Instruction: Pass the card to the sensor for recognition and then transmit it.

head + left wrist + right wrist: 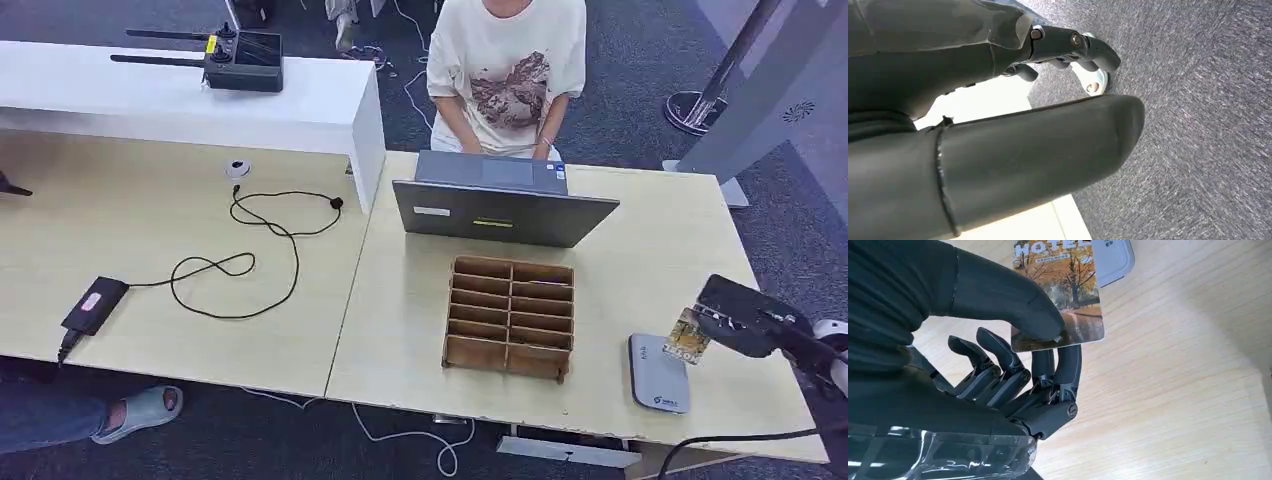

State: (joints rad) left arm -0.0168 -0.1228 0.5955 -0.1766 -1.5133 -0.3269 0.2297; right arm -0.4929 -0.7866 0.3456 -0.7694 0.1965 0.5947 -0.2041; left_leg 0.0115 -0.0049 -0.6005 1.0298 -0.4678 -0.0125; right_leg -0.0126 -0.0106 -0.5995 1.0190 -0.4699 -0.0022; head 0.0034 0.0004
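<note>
**Q:** Where is the card, and how is it held?

**A:** The card (1060, 295) is pinched in the right hand (745, 318), the thumb on its printed face and fingers (1063, 365) behind it. It is held above the tabletop (640, 270) near the right edge, towards the front right corner.

**Q:** Which way does the sensor lie from it?

**A:** The grey sensor pad (659, 373) lies flat just beside the card, on the side towards the table's front edge and slightly inward. The card's free end is pointed at it along the long axis; one card corner is seen overlapping the pad.

**Q:** And the other hand?

**A:** The left hand (998, 165) hangs over carpet, right by the table's edge; its fingers are held out, mostly straight, with nothing seen in them.
</note>
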